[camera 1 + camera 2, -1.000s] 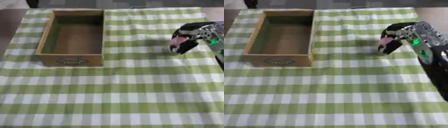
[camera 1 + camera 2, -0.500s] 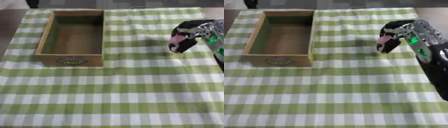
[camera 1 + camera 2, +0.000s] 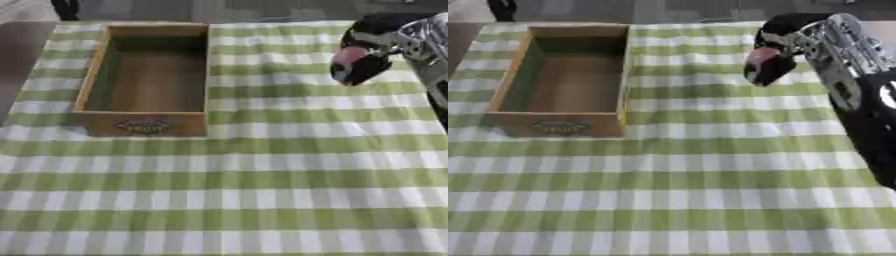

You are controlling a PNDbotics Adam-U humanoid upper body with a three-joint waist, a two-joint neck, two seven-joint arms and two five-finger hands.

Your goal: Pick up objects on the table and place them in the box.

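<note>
My right hand [image 3: 794, 35] hangs above the cloth at the upper right, its fingers curled round a small pink thing [image 3: 760, 56] with a dark lower part. I cannot make out what that thing is. The wooden box [image 3: 147, 80] stands at the upper left, open on top, with nothing visible inside; it bears an oval label on its near wall. The hand is well to the right of the box, about level with its middle. My left hand shows in neither view.
A green-and-white checked cloth [image 3: 262, 190] covers the table. My right forearm [image 3: 868, 110] runs down the right edge. The table's far edge lies just behind the box.
My right hand has risen and shifted a little to the left with the pink thing held in it. The box has stayed put.
</note>
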